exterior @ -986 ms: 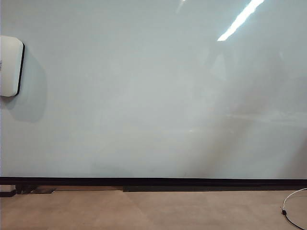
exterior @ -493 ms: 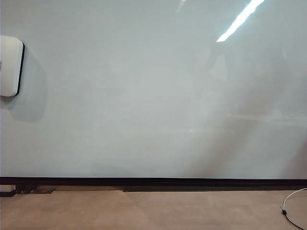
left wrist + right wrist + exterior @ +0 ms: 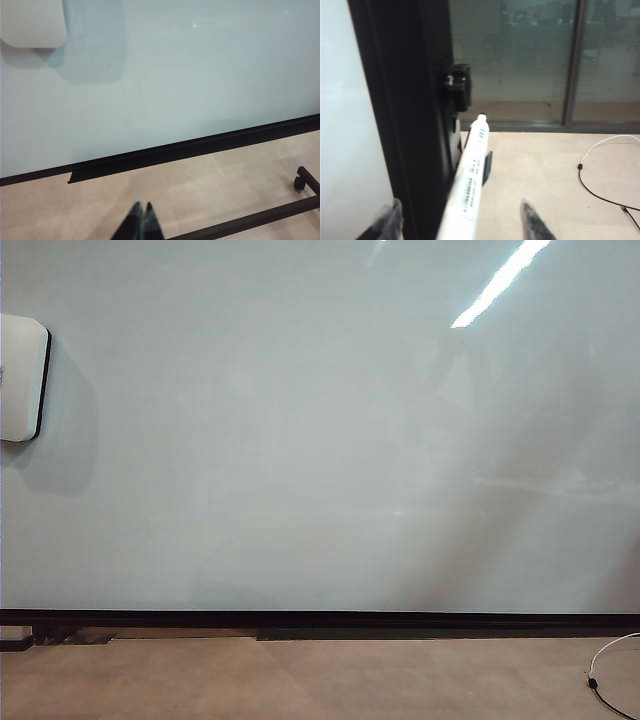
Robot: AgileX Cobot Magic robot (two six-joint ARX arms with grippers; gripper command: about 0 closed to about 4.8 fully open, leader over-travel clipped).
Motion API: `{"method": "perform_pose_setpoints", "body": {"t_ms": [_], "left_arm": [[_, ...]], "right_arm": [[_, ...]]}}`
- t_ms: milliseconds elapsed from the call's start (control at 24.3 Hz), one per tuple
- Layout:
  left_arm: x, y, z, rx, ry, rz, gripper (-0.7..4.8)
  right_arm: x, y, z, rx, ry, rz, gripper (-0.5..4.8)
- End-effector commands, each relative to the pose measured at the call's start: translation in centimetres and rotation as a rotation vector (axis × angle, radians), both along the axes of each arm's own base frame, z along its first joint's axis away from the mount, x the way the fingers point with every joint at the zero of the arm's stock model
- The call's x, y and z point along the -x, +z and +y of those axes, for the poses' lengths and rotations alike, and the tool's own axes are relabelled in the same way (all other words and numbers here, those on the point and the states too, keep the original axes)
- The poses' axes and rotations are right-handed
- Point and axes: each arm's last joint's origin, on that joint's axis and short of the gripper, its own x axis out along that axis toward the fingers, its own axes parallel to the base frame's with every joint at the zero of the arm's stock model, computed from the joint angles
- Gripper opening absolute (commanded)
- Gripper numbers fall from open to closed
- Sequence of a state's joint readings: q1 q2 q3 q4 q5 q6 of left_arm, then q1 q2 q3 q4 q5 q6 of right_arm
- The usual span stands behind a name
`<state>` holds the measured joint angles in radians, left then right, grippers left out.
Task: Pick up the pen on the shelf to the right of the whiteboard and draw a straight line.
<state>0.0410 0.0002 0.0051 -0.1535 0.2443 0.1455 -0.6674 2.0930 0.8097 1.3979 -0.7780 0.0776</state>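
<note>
pointing away lengthwise, pen [image 3: 470, 185]

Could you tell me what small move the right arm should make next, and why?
Probably ease the right gripper a little further forward along the pen and then close. Its fingers stand partly open on either side of the whitish barrel without gripping it, and the whiteboard bears no line. The left gripper hangs shut over the floor.
</note>
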Motion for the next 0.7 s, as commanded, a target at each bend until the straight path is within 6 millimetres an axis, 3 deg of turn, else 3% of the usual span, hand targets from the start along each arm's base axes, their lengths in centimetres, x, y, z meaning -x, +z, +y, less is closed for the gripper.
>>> {"method": "perform_pose_setpoints", "body": {"t_ms": [41, 288, 699], "left_arm": [[0.03, -0.01, -0.04, -0.002, -0.013, 0.006, -0.05], [0.03, -0.01, -0.04, -0.002, -0.013, 0.006, -0.05], [0.03, -0.01, -0.07, -0.001, -0.023, 0.005, -0.05]], "right_arm": [[-0.29, 0.64, -0.15, 0.026, -0.008, -0.03, 3.03], [-0.51, 0.7, -0.32, 0.023, -0.014, -0.034, 2.74], [-1.04, -0.02, 0.28, 0.011, 0.007, -0.019, 2.74]]}}
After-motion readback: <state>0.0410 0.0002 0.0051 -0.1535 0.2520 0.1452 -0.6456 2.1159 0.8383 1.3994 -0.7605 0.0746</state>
